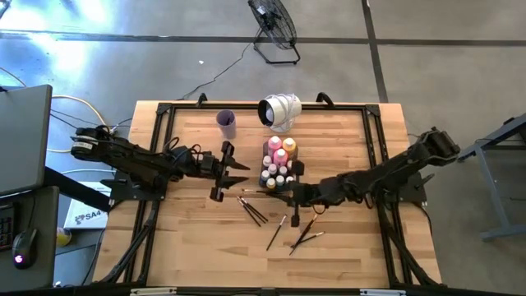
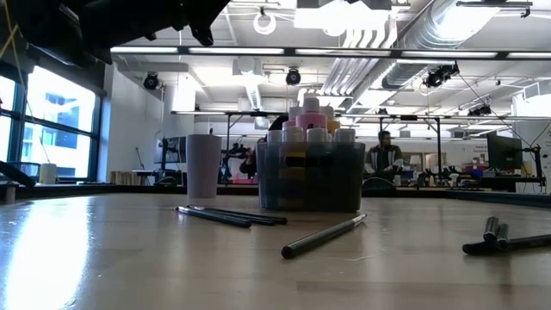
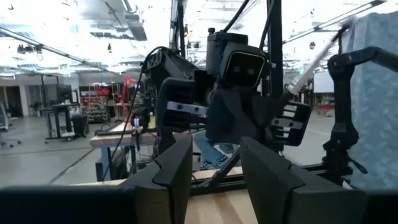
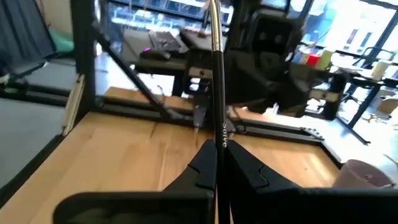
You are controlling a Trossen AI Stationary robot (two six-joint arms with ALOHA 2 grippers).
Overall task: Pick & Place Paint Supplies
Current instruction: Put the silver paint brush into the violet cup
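Observation:
My right gripper [image 1: 283,193] hangs above the table's middle, shut on a thin dark paintbrush [image 4: 214,87]. Opposite it, a little to the left, my left gripper [image 1: 241,173] points at it, open [image 3: 214,152] and holding nothing. Just beyond them a clear tray [image 1: 269,151] holds pink, orange and small white-capped paint bottles [image 1: 279,160]; the tray stands on the table in the low view [image 2: 310,185]. More brushes [image 1: 253,210] [image 1: 276,232] [image 1: 305,234] lie flat on the wood nearer the front. My right gripper pinches the paintbrush's shaft [image 4: 219,144] between its two fingers. The fingers come about level from the table's right, and the brush lies along them. Its free end [image 1: 253,191] runs past the fingertips toward the left gripper. The brush is clear of the table.
A lilac cup [image 1: 226,123] and a white rounded object [image 1: 280,111] stand near the far edge. Black frame rails [image 1: 161,131] run along the table's sides. Bare wood lies at the front left [image 1: 189,247] and front right [image 1: 353,247].

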